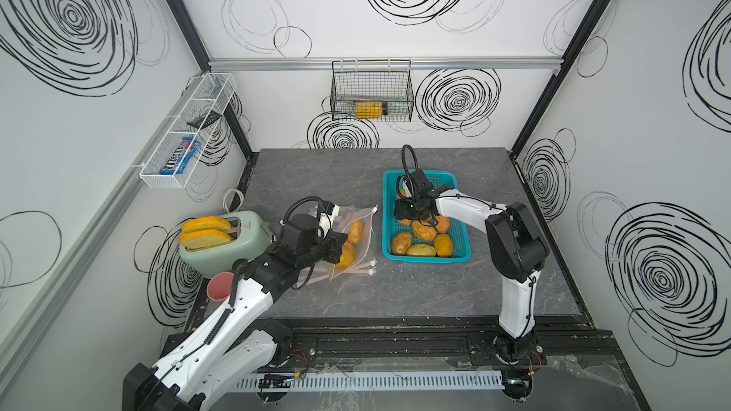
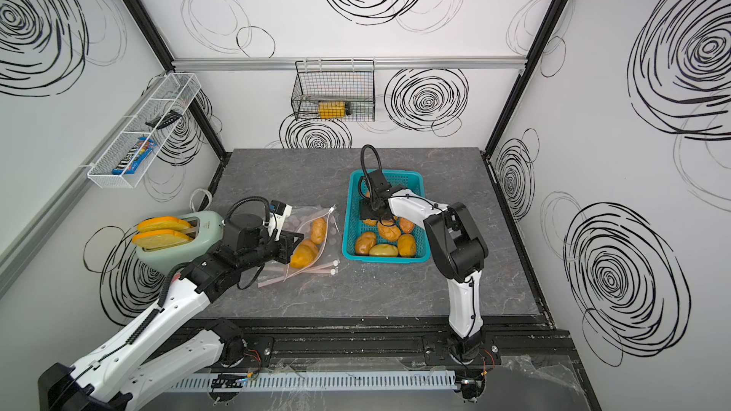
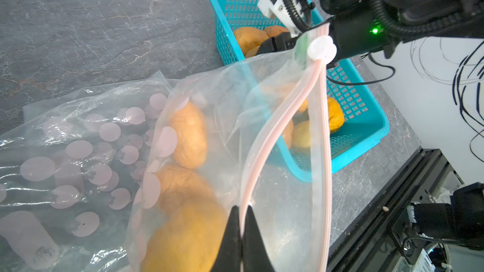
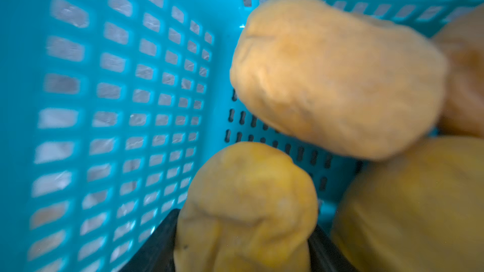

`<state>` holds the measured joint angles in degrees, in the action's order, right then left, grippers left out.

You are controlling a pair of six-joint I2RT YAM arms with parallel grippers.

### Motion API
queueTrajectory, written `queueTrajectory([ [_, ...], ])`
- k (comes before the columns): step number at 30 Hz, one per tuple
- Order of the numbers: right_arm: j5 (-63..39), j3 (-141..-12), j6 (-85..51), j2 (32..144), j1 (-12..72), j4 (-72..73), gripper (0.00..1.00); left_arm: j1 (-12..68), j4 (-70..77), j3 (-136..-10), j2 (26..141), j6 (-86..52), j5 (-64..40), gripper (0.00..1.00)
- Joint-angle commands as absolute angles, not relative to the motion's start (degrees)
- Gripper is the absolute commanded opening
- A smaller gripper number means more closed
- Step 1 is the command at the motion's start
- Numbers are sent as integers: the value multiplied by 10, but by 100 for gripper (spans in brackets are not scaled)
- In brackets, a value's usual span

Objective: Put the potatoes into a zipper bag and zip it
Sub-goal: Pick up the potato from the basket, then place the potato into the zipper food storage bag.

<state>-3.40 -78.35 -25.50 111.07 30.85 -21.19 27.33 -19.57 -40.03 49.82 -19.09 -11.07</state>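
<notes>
In both top views a teal basket (image 1: 427, 259) (image 2: 385, 260) is seen right of centre on the grey worktop (image 1: 316, 175) (image 2: 285, 168), with loose potatoes (image 1: 421, 250) (image 2: 383, 250) gathered at its near end. Just left of the basket a clear zipper bag (image 1: 366, 227) (image 2: 330, 231) is laid on the worktop, and further potatoes are visible through it. The left pincer (image 1: 339, 247) (image 2: 293, 245) is placed at the bag's near-left edge, while the right pincer (image 1: 419, 217) (image 2: 381, 213) is lowered into the basket, over the far part of the heap. A pale green toaster (image 1: 245, 231) (image 2: 205, 227) loaded with two toast slices (image 1: 205, 231) is stood at the left edge of the worktop. In the left wrist view the left pincer (image 3: 243, 213) is shown closed tight on a pink zip strip (image 3: 264, 137) of the bag's mouth, which is lifted and parted. The white slider (image 3: 321, 48) is parked at the far end of the strip. Three potatoes are seen inside the bag, and a second bag (image 3: 78, 166) printed with pale pink dots is spread flat on the worktop beside it. In the blurred right wrist view one potato (image 4: 246, 200) is gripped between the right pincer's two dark fingers (image 4: 157, 244), low inside the basket near its perforated wall. Other potatoes are seen lying just beside it.
</notes>
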Motion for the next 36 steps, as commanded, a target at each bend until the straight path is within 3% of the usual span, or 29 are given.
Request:
queueTrajectory([
  [1,-69,-745,-247,1019,320,-167,52,274,-175,-398,491,-196,-104,0],
  [13,-142,-525,-219,689,376,-2,49,254,-163,-427,523,-216,-167,0],
  [17,-156,-509,-222,630,404,20,49,264,-145,-452,542,-242,-189,0],
  [23,-191,-485,-237,614,449,113,49,295,-143,-501,600,-258,-212,0],
  [36,-113,-464,-232,721,508,137,47,263,-116,-463,581,-249,-220,0],
])
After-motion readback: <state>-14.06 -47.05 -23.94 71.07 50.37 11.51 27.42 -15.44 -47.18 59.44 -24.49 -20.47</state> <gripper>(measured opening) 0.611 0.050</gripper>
